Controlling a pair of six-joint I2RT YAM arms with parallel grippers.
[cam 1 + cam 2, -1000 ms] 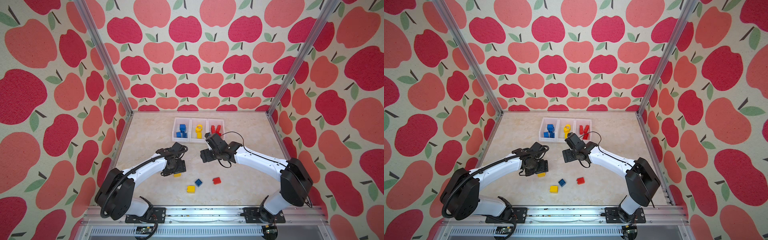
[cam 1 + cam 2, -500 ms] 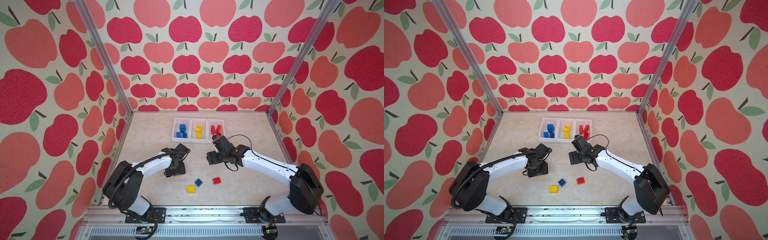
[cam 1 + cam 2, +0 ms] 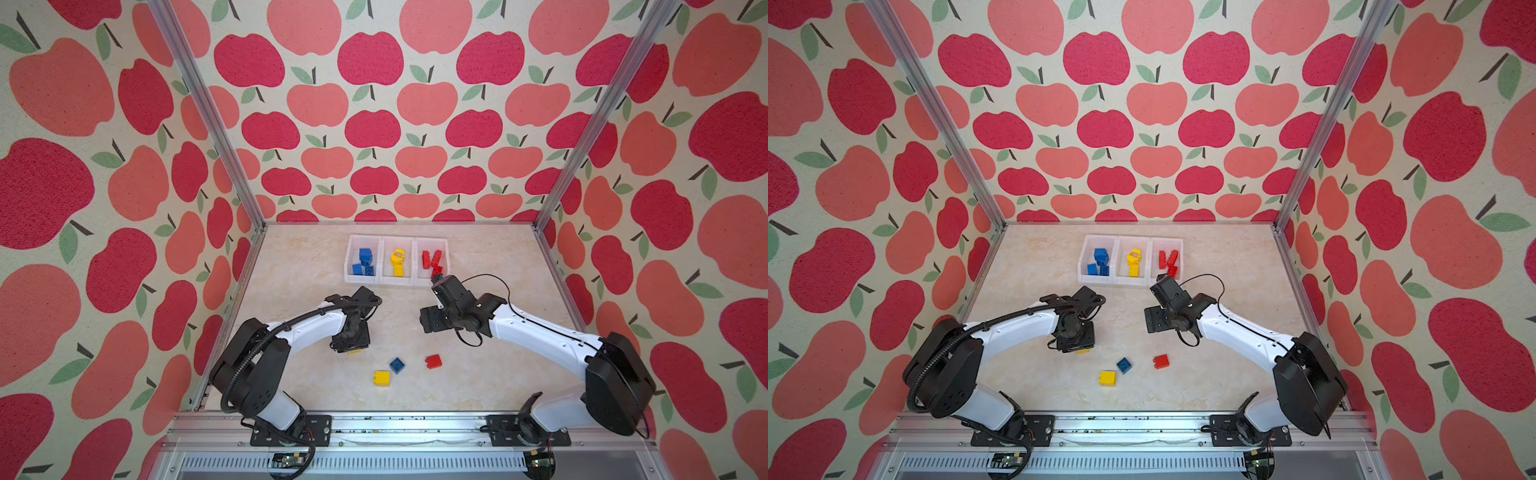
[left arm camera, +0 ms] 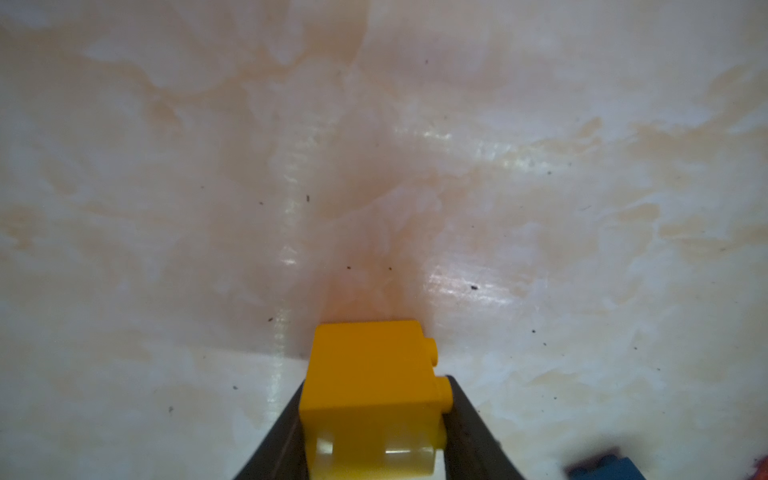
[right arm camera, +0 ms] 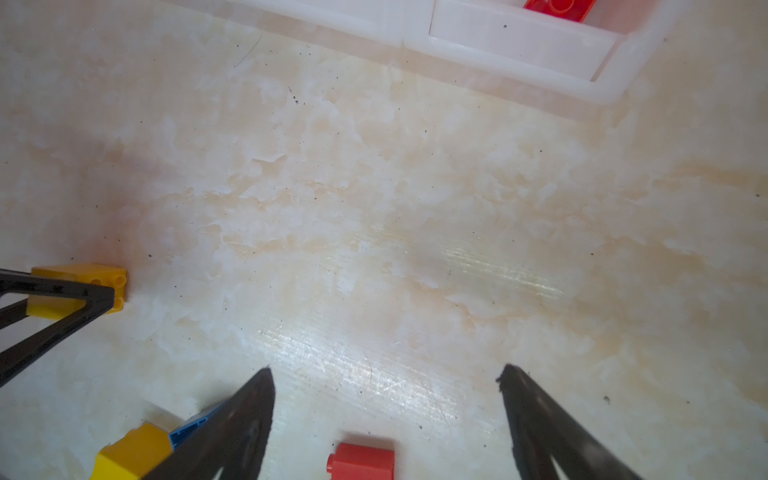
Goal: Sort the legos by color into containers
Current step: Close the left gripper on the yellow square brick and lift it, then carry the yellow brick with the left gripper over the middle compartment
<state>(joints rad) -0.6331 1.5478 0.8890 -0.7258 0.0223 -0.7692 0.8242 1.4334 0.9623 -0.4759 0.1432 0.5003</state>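
My left gripper (image 4: pixel 376 384) is shut on a yellow lego (image 4: pixel 370 386) that lies on its side on the table, studs against one finger. In both top views only a sliver of this brick (image 3: pixel 354 352) (image 3: pixel 1083 352) peeks out under the left gripper (image 3: pixel 351 338). My right gripper (image 5: pixel 386 369) hangs open and empty over the table, just behind a red lego (image 5: pixel 363 461) (image 3: pixel 433 361). Also loose are a blue lego (image 3: pixel 397 365) and a second yellow lego (image 3: pixel 382 378). The containers (image 3: pixel 361 280) stand at the back, holding blue, yellow and red bricks from left to right.
The right gripper (image 3: pixel 430 320) sits a short way in front of the red bin's corner (image 5: pixel 519 45). Apple-patterned walls and metal posts (image 3: pixel 548 199) enclose the table. A metal rail (image 3: pixel 395 419) carrying both arm bases runs along the front edge.
The left gripper has come down and closed its jaws on the yellow brick. The right arm has drifted a little away from the bins, toward the front right, still open.
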